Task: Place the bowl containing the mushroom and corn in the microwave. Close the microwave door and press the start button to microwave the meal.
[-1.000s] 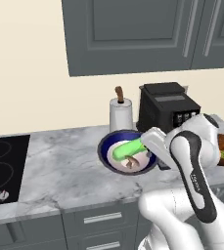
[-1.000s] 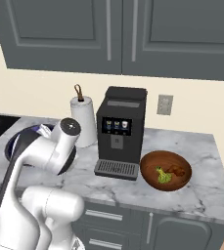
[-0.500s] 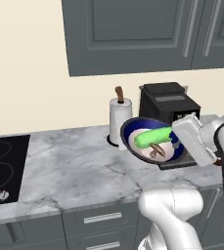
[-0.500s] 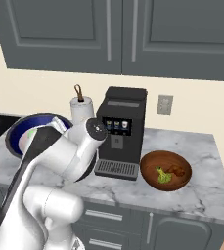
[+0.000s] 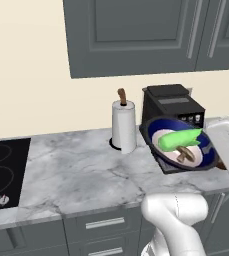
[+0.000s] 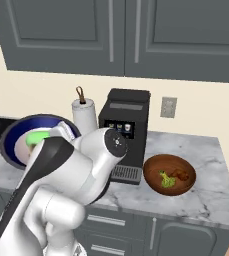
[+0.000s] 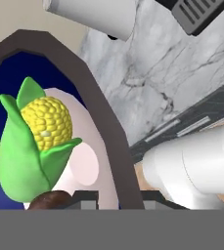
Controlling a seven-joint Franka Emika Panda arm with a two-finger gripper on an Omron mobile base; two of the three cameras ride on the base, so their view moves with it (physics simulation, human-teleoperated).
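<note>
The bowl [image 5: 161,126], dark blue with a white centre, hangs tilted above the counter in front of the coffee machine. My gripper [image 5: 213,159] is shut on its right rim. In it lie the corn [image 5: 178,138], green-husked, and the brown mushroom [image 5: 186,154] just below it. The hand view looks across the bowl [image 7: 6,83], with my gripper [image 7: 116,197] clamped over the dark rim, the corn [image 7: 40,141] showing yellow kernels and the mushroom [image 7: 47,200] at the bottom edge. From the right, the bowl [image 6: 16,131] peeks out behind my arm. The microwave and its door are out of view.
A paper-towel roll [image 5: 123,125] and a black coffee machine [image 5: 171,102] stand at the back of the marble counter [image 5: 76,175]. A black cooktop [image 5: 1,170] lies at the left. A wooden bowl [image 6: 169,173] with food sits right of the machine. Grey cabinets hang overhead.
The arm has swung to the right and raised the bowl off the counter, from in front of the paper-towel roll to in front of the coffee machine. The grip has stayed the same.
</note>
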